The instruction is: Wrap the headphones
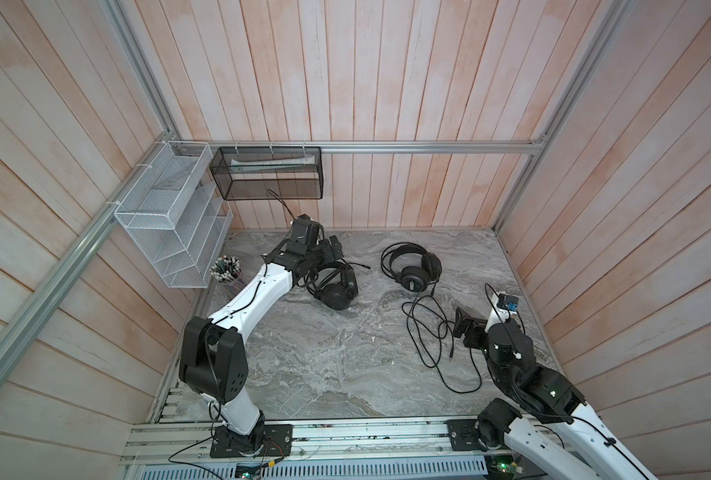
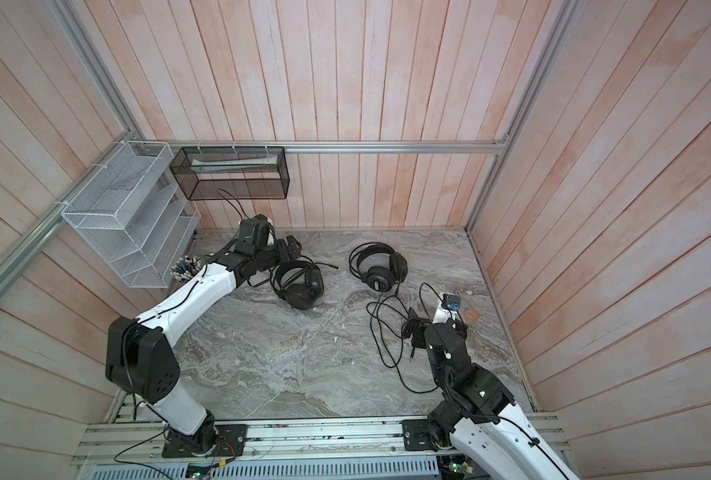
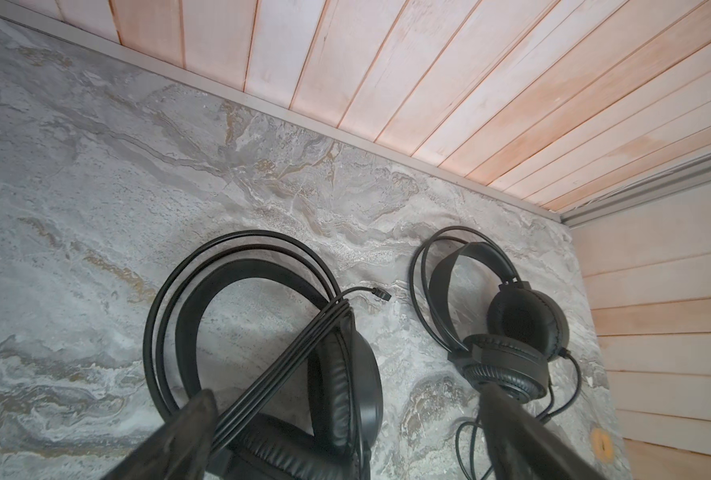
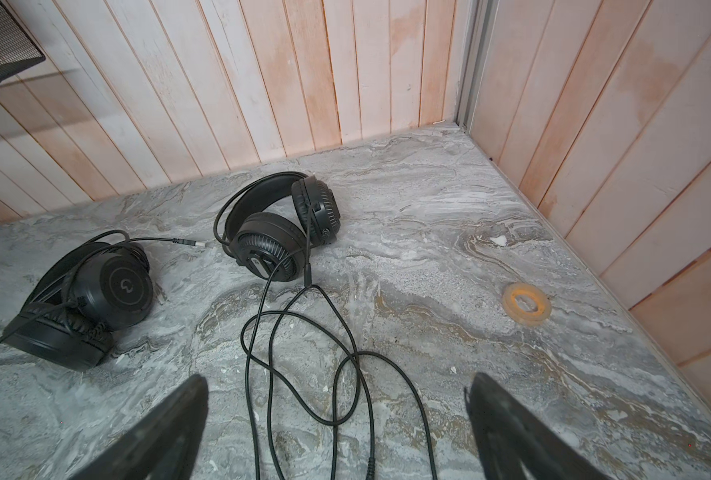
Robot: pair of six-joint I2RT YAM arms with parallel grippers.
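Two black headphones lie on the grey marble table (image 1: 324, 365). The smooth-cupped pair (image 1: 337, 286) (image 4: 112, 291) has its cable (image 3: 287, 353) wound in several strands across the headband, plug end (image 3: 382, 295) free. My left gripper (image 1: 329, 247) (image 3: 345, 415) hovers open just over it, fingers either side of an ear cup, holding nothing. The grille-backed pair (image 1: 412, 266) (image 4: 270, 245) trails a loose looping cable (image 1: 428, 332) (image 4: 345, 374). Above those loops my right gripper (image 1: 464, 326) (image 4: 337, 399) stands open and empty.
A white wire rack (image 1: 166, 216) and a black mesh basket (image 1: 270, 174) hang on the back-left walls, with a cup of pens (image 1: 227, 270) below. A tan tape ring (image 4: 526, 303) lies near the right wall. Wooden walls enclose three sides.
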